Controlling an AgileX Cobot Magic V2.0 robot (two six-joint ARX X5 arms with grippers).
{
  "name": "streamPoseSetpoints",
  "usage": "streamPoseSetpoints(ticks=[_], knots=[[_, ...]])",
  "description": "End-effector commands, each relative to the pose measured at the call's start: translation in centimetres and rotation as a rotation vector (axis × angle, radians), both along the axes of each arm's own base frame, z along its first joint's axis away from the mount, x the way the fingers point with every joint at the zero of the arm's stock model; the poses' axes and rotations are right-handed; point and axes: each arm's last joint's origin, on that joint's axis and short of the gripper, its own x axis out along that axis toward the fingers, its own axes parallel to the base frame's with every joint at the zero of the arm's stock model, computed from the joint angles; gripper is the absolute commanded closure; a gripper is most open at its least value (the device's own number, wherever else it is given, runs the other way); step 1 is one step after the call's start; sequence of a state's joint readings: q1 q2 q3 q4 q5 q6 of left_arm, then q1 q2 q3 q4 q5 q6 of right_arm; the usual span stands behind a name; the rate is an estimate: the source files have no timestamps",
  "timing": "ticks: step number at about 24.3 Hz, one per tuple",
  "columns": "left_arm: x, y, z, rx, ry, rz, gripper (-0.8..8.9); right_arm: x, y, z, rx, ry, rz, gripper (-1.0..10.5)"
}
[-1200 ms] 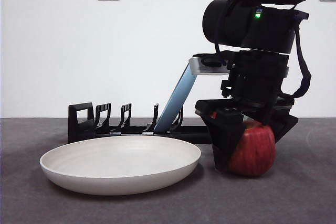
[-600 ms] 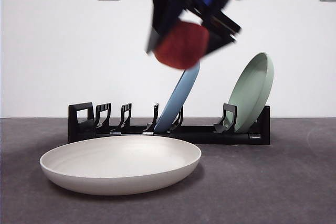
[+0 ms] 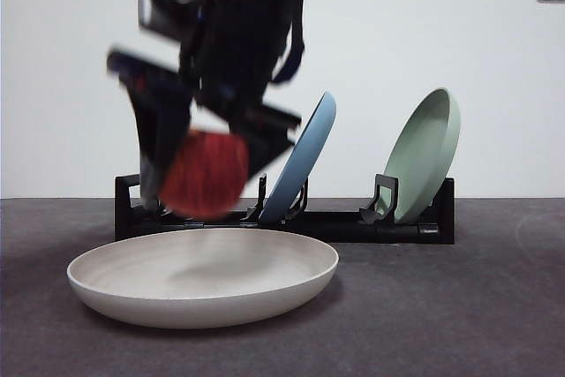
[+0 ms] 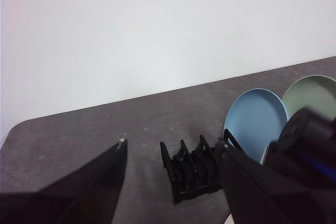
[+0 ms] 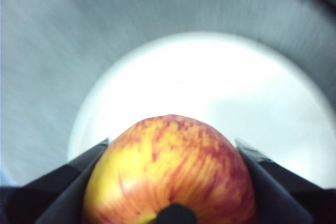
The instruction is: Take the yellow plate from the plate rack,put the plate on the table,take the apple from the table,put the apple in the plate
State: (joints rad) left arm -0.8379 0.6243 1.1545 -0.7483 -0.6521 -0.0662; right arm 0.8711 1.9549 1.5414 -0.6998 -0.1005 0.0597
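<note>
My right gripper (image 3: 205, 161) is shut on the red, yellow-streaked apple (image 3: 204, 174) and holds it in the air just above the middle of the cream yellow plate (image 3: 203, 276), which lies flat on the dark grey table (image 3: 459, 306). In the right wrist view the apple (image 5: 170, 174) sits between the jaws with the plate (image 5: 210, 82) below it. The black plate rack (image 3: 291, 216) stands behind the plate. My left gripper (image 4: 173, 182) is open and empty, high above the rack (image 4: 191, 169).
A light blue plate (image 3: 305, 161) and a pale green plate (image 3: 425, 152) lean in the rack; both also show in the left wrist view, blue (image 4: 257, 121) and green (image 4: 312, 95). A white wall with sockets stands behind.
My right gripper lifted the apple off the table at the right, carried it up and leftward, and has now come down with it over the plate. The plates and rack have not moved.
</note>
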Motion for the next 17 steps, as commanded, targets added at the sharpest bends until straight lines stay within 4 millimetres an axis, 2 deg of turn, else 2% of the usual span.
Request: streamPoseSetpoints(ticks=[1,5,10,12,17], knots=[[0.0,0.1,0.0,0.016,-0.002,0.004,5.31,0.3,0.3,-1.8,-0.042,0.030,0.003,9.6],[0.0,0.1,0.0,0.016,-0.002,0.004,5.31,0.7,0.8,-4.6,-0.097,0.071,0.004,9.6],[0.0,0.1,-0.1,0.022,0.003,0.004,5.31,0.9,0.9,-6.3,-0.156,0.073,-0.010,9.5],[0.0,0.1,-0.2,0.026,0.007,0.004,5.31,0.8,0.9,-6.3,-0.165,0.069,-0.012,8.9],[-0.1,0.1,-0.4,0.049,0.028,0.004,5.31,0.5,1.0,-6.3,-0.170,0.070,-0.006,5.7]])
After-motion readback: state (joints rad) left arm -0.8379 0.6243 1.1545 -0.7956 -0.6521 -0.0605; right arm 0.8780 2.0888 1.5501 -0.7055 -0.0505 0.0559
